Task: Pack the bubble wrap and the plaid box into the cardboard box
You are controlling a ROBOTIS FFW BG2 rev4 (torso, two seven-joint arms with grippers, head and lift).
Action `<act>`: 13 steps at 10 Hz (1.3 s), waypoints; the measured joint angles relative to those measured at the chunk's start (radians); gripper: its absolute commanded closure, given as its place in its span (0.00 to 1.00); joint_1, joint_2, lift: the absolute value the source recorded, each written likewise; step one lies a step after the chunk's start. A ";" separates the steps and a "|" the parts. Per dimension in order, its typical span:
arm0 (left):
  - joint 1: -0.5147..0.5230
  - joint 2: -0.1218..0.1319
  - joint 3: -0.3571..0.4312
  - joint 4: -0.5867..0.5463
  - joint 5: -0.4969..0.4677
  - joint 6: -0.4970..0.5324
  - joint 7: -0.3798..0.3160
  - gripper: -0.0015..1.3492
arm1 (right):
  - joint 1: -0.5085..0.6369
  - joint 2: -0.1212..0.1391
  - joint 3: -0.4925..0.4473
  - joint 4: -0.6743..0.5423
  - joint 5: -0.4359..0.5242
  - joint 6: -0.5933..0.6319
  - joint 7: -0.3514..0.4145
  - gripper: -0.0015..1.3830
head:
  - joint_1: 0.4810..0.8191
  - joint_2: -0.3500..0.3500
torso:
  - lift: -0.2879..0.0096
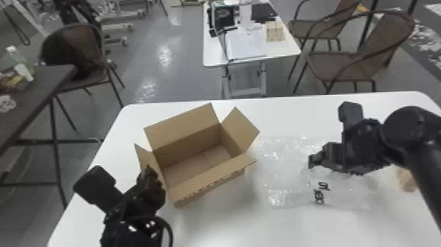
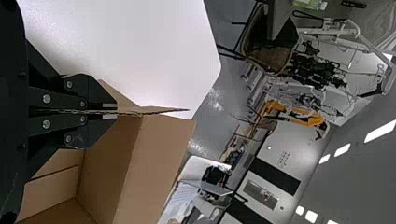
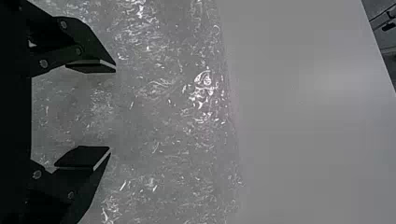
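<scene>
Nearest me, toward the tabletop's [image 1: 226, 226] left edge, my left gripper [image 2: 116, 112] has its jaws together on the left side flap [image 1: 144, 164] of the cardboard box [image 1: 183, 138], which stands open at the top. Across from it, my right gripper [image 3: 113, 108] is over the bubble wrap [image 1: 282, 164], jaws wide apart with nothing between them. The wrap lies flat beside the box, spread toward the right edge, so I judge its packing is all to do; only the steadying of the box looks done. A tan thing [image 1: 405, 179] partly behind my right arm, near the right edge, could be the plaid box, but I can't be sure; I'd count that as left to pack too. The head view gives me the inner floor of the box, while the left wrist view adds the thin cardboard edge pinched between the fingers, and the right wrist view the wrap's crinkled surface and border. Farthest off, a gridded box [image 1: 274, 31] sits on another table [image 1: 213, 59].
</scene>
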 measured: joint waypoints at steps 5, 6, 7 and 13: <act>0.003 0.006 -0.005 0.003 -0.001 -0.010 0.001 0.85 | 0.061 -0.009 -0.035 -0.126 -0.051 -0.008 0.032 0.79 | 0.63 0.75 | 0.62; 0.003 0.007 -0.006 0.003 0.000 -0.014 0.004 0.85 | 0.093 -0.014 -0.060 -0.210 -0.071 -0.004 0.032 0.84 | 0.63 0.75 | 0.62; 0.004 0.007 -0.007 0.003 0.000 -0.017 0.005 0.85 | 0.126 -0.016 -0.088 -0.311 -0.088 0.004 0.023 0.87 | 0.63 0.74 | 0.62; -0.006 0.025 -0.023 0.003 0.001 -0.013 0.029 0.85 | 0.119 -0.117 -0.135 -0.559 -0.424 0.113 0.064 0.87 | 0.63 0.77 | 0.62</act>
